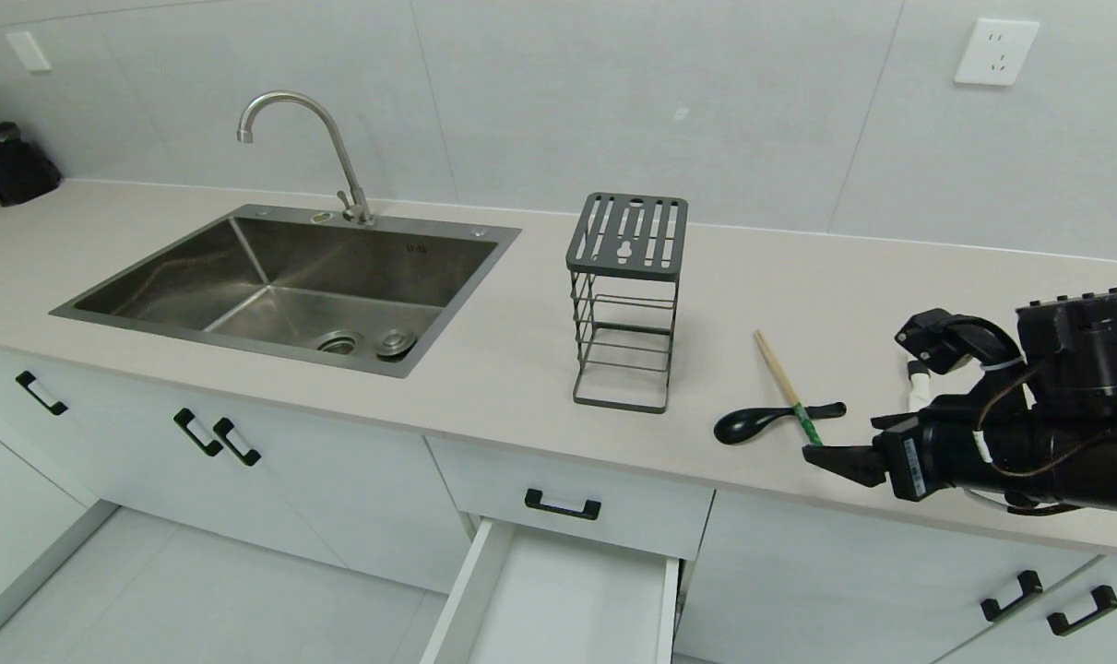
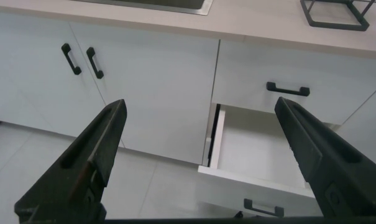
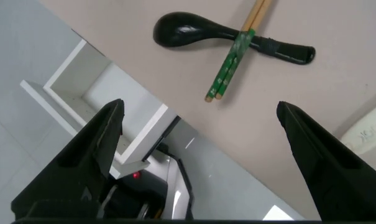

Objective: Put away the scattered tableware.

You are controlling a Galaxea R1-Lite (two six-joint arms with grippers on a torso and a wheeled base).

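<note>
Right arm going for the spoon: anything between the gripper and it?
Nothing stands between the open right gripper and the black spoon. The chopsticks do lie across the spoon's handle, on top of it, so lifting the spoon would likely shift them.

kitchen | steel sink (image 1: pixel 272 286); faucet (image 1: pixel 309 138); countertop (image 1: pixel 484 360); white cabinets (image 1: pixel 272 480); tiled wall (image 1: pixel 613 92)

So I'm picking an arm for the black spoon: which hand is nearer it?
Right. The right hand hangs at the front edge of the counter just beside the spoon; the left hand is out before the cabinets and open drawer, away from it.
</note>
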